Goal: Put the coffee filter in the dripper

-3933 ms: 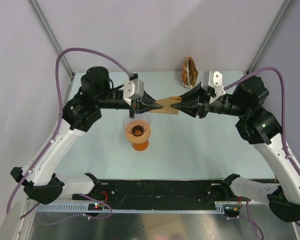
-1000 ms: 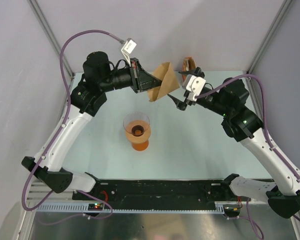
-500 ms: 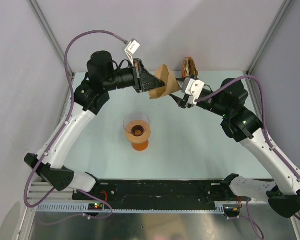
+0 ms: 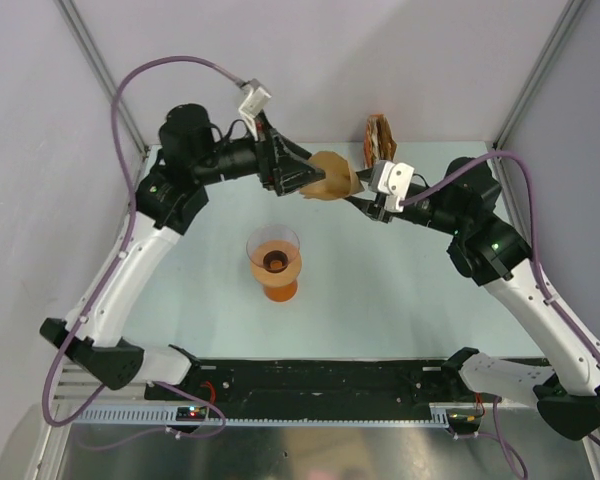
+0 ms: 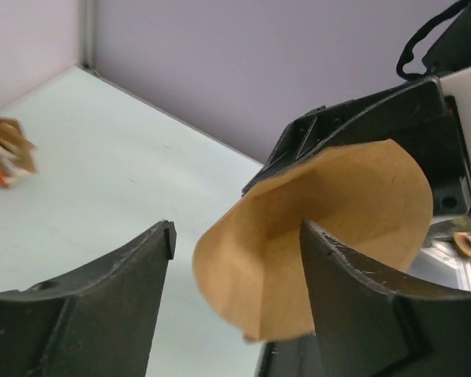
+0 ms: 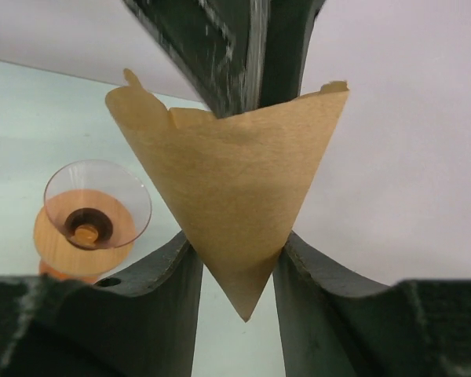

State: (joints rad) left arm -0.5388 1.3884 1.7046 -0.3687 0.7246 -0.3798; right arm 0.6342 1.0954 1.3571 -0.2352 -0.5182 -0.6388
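The right gripper (image 6: 237,243) is closed around the narrow part of the light tan, creased paper cone of the coffee filter (image 6: 235,181), which is pinched on both sides near its tip. The filter is held in the air with its mouth sideways, toward the left gripper, well above the table and beyond the dripper. The left gripper (image 5: 237,236) is seen with its jaws spread: one finger lies against the cone's opened edge, while the other stands clear of the paper. Whether that first finger reaches inside the cone cannot be told.

The two grippers are brought together from opposite sides. The left arm is raised and stretched toward the right; the right arm is raised and stretched toward the left, so that the filter hangs between them.

The round, peach-orange, translucent cone-shaped dripper (image 4: 273,250) is found nearer the arm bases, apart from the filter, seated on an orange container (image 4: 279,290) on the pale blue-green table (image 4: 400,290). An upright bundle of brown-and-orange papers (image 4: 380,140) is set at the far edge, behind the right gripper.
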